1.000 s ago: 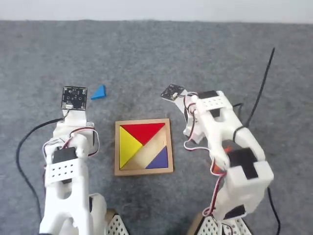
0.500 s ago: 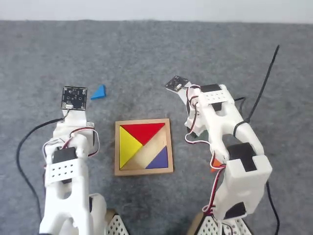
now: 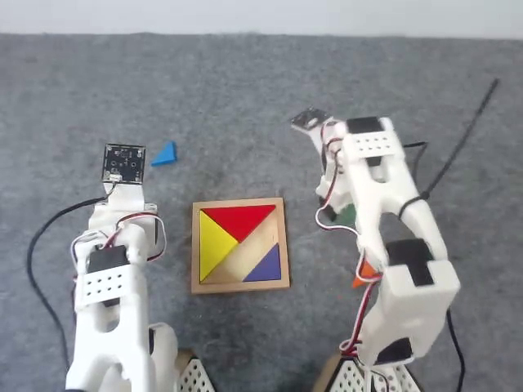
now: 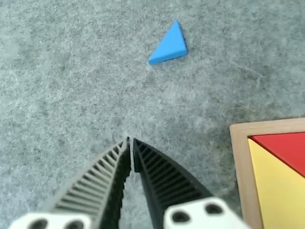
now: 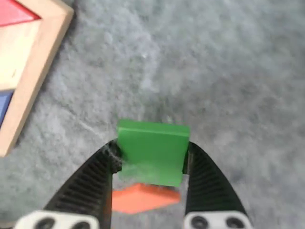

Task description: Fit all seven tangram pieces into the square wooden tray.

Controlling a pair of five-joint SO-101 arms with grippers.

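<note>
Clamping the green square (image 5: 152,148) just right of the tray (image 3: 239,285), the right gripper (image 5: 150,153) held only thin edges, so it might twist and jam on the rim; left gripper (image 4: 129,143) sat closed.

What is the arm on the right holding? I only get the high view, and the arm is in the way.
Observer: The right gripper is shut on a green piece, with one finger on each of two opposite sides.
Operator: What's the orange thing under that arm?
Observer: It's an orange piece lying flat. In the right wrist view the green piece hides part of it.
Operator: Is the other arm holding something too?
Observer: No. The left gripper is shut and empty, with its tips over the grey carpet. The blue triangle lies apart, ahead of it.
</note>
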